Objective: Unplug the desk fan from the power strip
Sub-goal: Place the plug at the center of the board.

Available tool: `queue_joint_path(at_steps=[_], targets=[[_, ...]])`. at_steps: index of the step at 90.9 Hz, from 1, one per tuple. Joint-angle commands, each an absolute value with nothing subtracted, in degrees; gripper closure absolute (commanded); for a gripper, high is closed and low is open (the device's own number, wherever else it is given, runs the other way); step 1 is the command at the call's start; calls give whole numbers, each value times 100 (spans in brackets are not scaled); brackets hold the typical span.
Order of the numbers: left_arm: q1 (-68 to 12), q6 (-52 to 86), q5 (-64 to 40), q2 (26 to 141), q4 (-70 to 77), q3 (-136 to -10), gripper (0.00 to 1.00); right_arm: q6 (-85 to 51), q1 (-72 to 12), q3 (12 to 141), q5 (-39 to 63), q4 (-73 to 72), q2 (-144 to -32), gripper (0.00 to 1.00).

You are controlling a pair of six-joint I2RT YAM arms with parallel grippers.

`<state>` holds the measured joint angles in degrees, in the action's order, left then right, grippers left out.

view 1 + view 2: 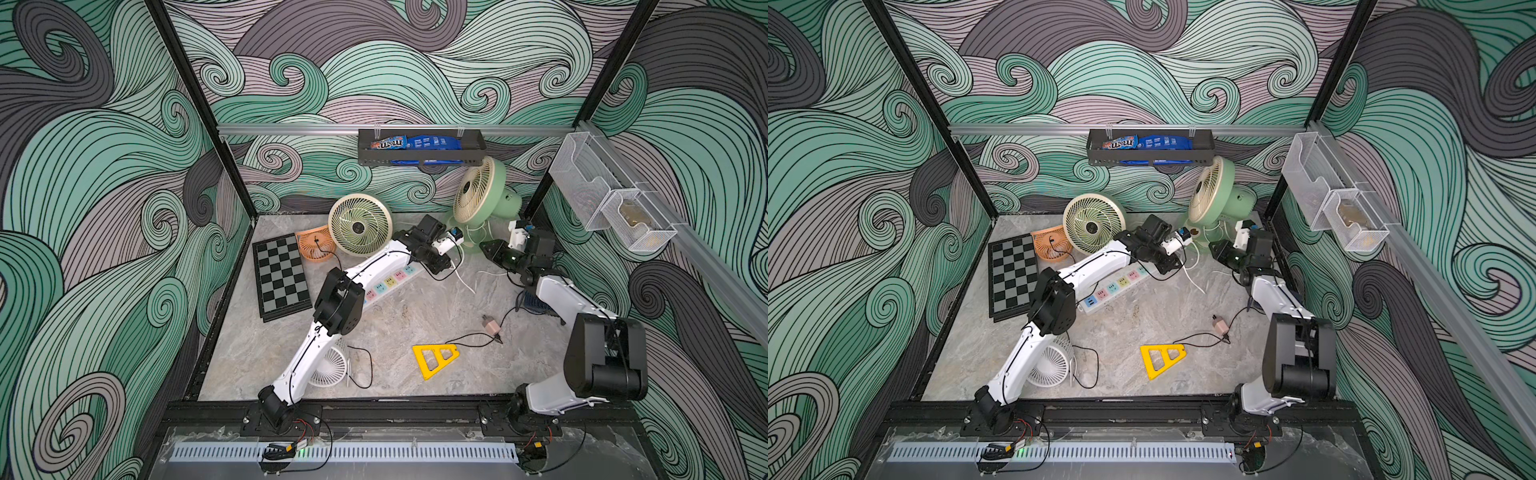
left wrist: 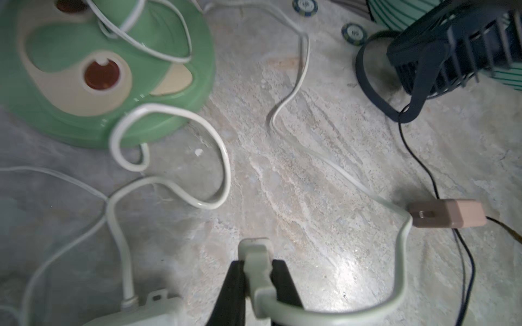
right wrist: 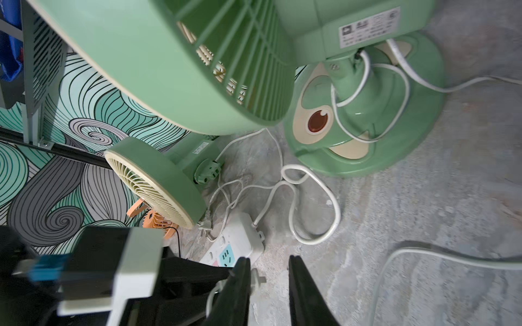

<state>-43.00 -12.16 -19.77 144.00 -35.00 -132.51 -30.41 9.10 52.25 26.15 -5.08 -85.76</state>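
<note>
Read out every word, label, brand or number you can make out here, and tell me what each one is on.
"m&m": on the candy bag in the black wall basket.
Blue packet beside it: print too small to read.
White label on the back of the green fan: blurred, unreadable.
Poker chip on the table: its number is blurred.

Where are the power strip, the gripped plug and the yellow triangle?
power strip (image 1: 1112,287): in a top view, a pastel socket.
plug (image 2: 255,251): left wrist view, its pale body.
yellow triangle (image 1: 422,359): in a top view, its outer bar.
</note>
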Motion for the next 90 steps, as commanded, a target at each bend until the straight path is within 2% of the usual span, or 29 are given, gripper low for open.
queue_joint_path(at_steps=[1,37,54,75,90], targets=[[-4421,-1067,-2048,14644,-3738,-13681,100,-2918,1136,4973,2768,-312,-8255,69],[-4569,-1033,-2008,15080,-3764,-13905,100,-2841,1275,4453,3036,-453,-8055,59],[-4592,-985,-1987,15100,-3791,-13895,72,-2823,1291,4438,3122,-506,-8032,49],[-4588,-1008,-1995,15054,-3841,-13873,65,-2697,1341,4587,3120,-365,-7944,41],[-4566,-1125,-2031,14758,-3981,-13819,55,-2522,1390,4644,3090,-313,-7904,34]])
